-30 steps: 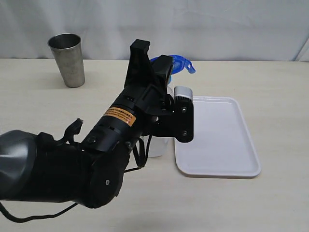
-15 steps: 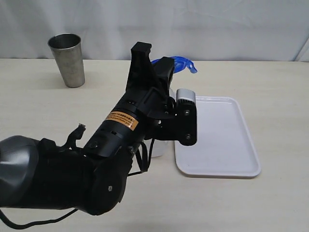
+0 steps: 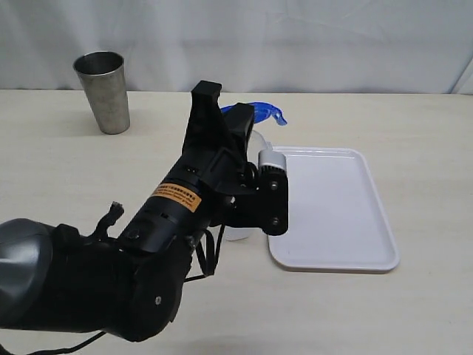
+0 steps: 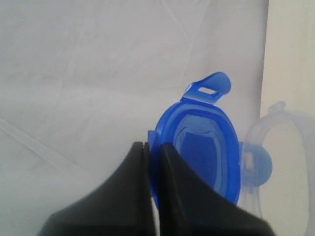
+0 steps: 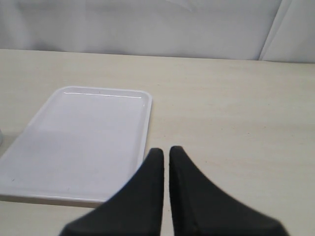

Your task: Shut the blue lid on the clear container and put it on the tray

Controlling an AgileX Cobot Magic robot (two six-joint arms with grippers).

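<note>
At the far left a steel cup (image 3: 103, 90) stands on the table (image 3: 414, 126), well apart from the work. The left gripper (image 4: 150, 145) reaches up to the blue lid (image 4: 206, 147), its 2 fingers drawn almost together with only a sliver between them. The lid's rim sits right at the tips; whether it is pinched or merely nudged I cannot tell. The lid stands up open, apparently joined by a blue hinge to the mouth of the clear container (image 3: 238, 234), which rests on the table just beside the tray (image 3: 369, 214), not on it. The right gripper (image 5: 166, 150) hangs over bare table near the tray, jaws nearly shut on nothing. The container looks light, thin-walled and smooth, tall for its base, so it would likely tip or slide under a sideways push. Pressing straight down on the lid's flat centre seems safest. For the lift, a grasp across the upper body below the rim suits it, firm but not crushing.
</note>
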